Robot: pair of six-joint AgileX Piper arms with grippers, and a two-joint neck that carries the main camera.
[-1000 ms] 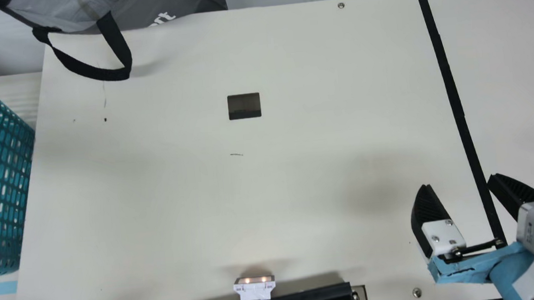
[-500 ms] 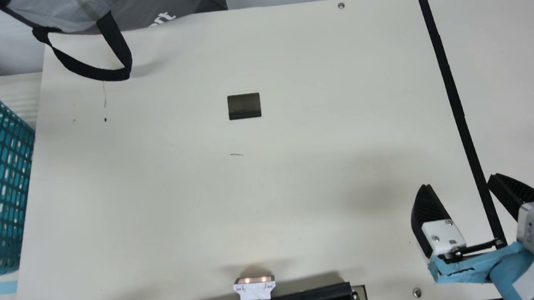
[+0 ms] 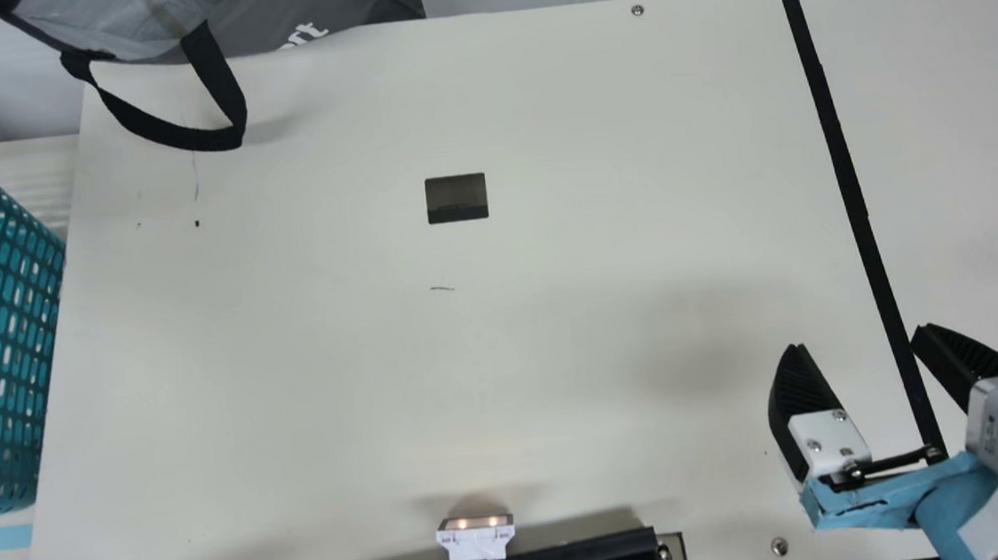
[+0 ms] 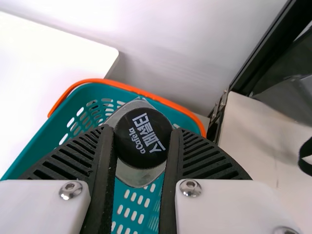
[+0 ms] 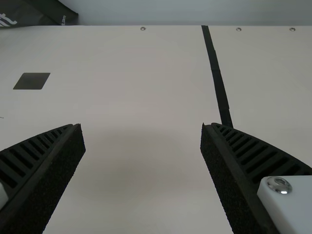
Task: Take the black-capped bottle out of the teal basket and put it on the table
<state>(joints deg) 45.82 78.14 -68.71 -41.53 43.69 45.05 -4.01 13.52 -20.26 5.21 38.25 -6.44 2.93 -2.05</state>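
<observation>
Left gripper [image 4: 142, 129]: closed on the black-capped bottle with clear sides [image 4: 141, 158], at or above the teal perforated plastic basket [image 4: 39, 148]; opposed contact presumably steadies it for lifting. Right gripper [image 3: 856, 337]: wide, unloaded, over the cream table [image 3: 381, 369], apparently unneeded.

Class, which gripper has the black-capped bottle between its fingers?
The left gripper: it holds the bottle at its black cap, while the right gripper stands open and empty.
</observation>
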